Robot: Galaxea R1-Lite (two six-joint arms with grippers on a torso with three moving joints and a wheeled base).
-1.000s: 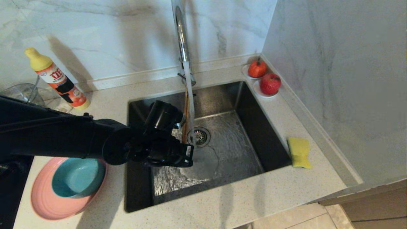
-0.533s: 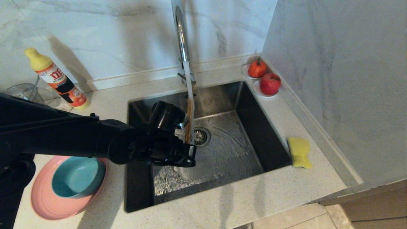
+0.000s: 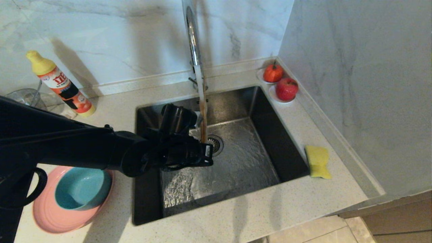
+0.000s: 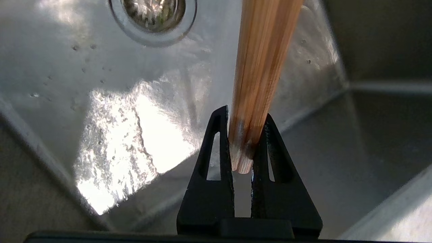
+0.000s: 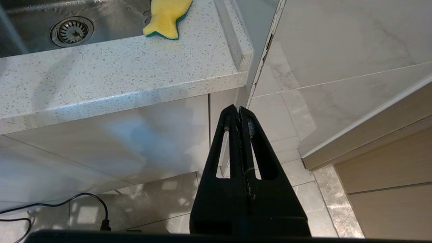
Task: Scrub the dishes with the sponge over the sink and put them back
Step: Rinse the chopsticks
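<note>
At the kitchen sink [image 3: 256, 111], the robot's left claw [image 4: 242, 141] holds a pair of wooden chopsticks [image 4: 261, 67] by their blunt ends, its two fingers pinched narrowly around them. The sticks stand up into the stream running from the tall chrome tap [image 3: 192, 40], just above the drain strainer [image 3: 213, 143]. Water sheets across the steel floor.

The dishes wait untouched on the surface [image 3: 236, 216] to the left of the basin — the teal bowl [image 3: 82, 187] nested inside the pink plate [image 3: 50, 216], partly under the black forearm. The yellow sponge [image 3: 317, 161] lies on the surface along the basin's right edge, well apart from the working claw. The right claw [image 5: 240, 125] hangs parked below the surface's front edge, its fingers pressed together on nothing.

The risks, judged from here: the grip sits only at the very ends of wet, smooth sticks, so running water or a quick wrist turn could slip one loose to clatter into the basin. Splash may also reach the claw's pads. And with the forearm passing directly over the stacked dishes, a low sweep back could nudge the bowl off the plate.

A detergent bottle [image 3: 59, 84] and two red fruits [image 3: 280, 81] stand at the back.
</note>
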